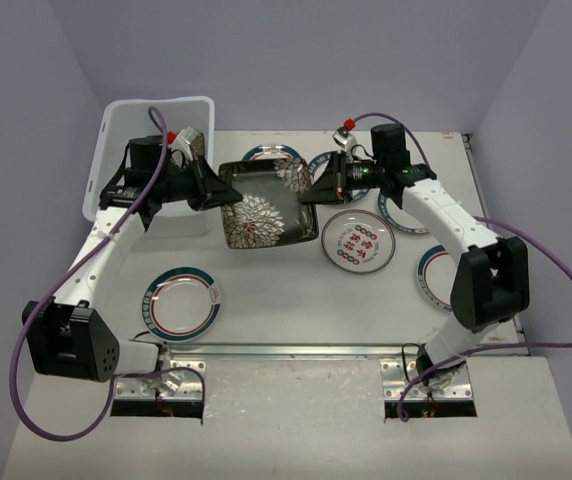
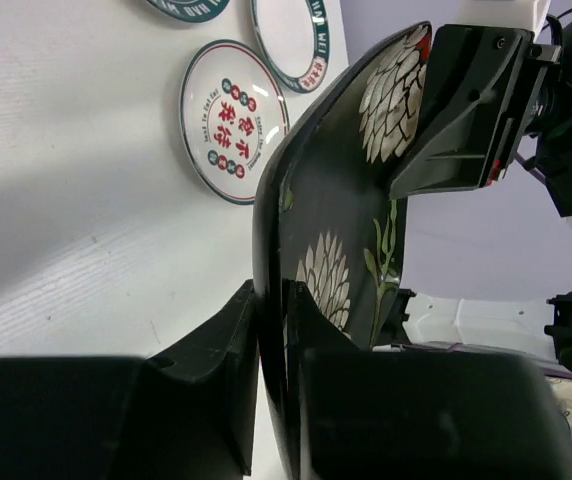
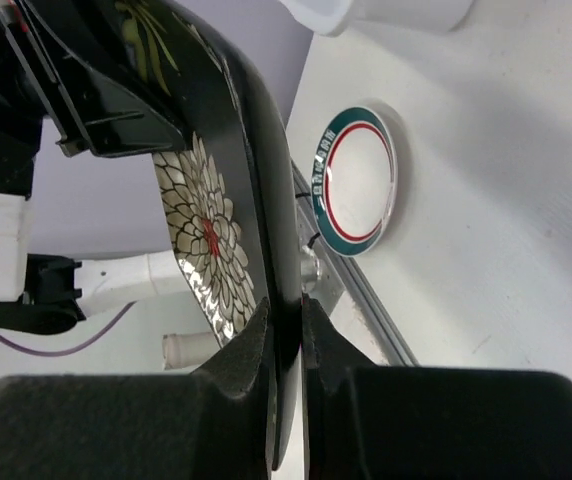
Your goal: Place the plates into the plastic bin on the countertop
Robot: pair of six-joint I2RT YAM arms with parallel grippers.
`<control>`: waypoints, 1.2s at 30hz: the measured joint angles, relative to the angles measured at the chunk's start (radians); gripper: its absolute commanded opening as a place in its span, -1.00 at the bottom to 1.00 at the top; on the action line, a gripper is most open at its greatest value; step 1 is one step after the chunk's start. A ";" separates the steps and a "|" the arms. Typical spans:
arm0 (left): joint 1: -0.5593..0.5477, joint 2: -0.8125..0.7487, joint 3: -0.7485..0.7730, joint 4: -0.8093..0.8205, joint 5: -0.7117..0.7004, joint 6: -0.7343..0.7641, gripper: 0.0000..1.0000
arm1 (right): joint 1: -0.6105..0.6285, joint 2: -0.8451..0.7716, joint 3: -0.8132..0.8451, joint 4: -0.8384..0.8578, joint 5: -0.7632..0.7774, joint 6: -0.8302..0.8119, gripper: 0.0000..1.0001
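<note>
Grip check: clamped square black plate [image 1: 266, 205] at opposite edges — bin-side edge with left fingers [image 2: 221, 360], other edge with right fingers [image 3: 236, 375], both closed on it. Held it above worktop [image 1: 286, 290], just right of plastic bin [image 1: 156, 105] at far-left corner. Noted red-character plate [image 1: 358, 241] flat just right of it, teal-rimmed plate [image 1: 182, 303] at near left.

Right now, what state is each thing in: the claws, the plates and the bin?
Square black plate: lifted off the countertop, gripped at two opposite edges.
Left claw: shut on that plate.
Right claw: shut on that plate.
Plastic bin: upright, open-topped.
Teal-rimmed plate: flat on the countertop.
Red-patterned plate: flat on the countertop.
</note>
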 measured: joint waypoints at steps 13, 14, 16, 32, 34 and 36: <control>0.344 0.049 0.008 0.054 -0.193 -0.247 -1.00 | -0.156 -0.084 0.028 -0.198 0.225 -0.026 0.98; 0.387 0.049 0.008 0.074 -0.241 -0.286 -1.00 | -0.166 -0.092 0.025 -0.220 0.253 -0.038 0.98; 0.433 0.049 0.004 0.109 -0.340 -0.357 -1.00 | -0.166 -0.107 0.011 -0.248 0.281 -0.056 0.98; 0.378 0.473 0.111 0.156 -0.925 -0.817 -1.00 | -0.151 -0.199 -0.118 -0.264 0.293 -0.069 0.98; 0.356 0.541 0.173 0.151 -0.952 -0.844 -1.00 | -0.151 -0.208 -0.128 -0.263 0.291 -0.069 0.98; 0.336 0.601 0.235 0.162 -0.963 -0.865 -1.00 | -0.151 -0.212 -0.136 -0.263 0.287 -0.069 0.98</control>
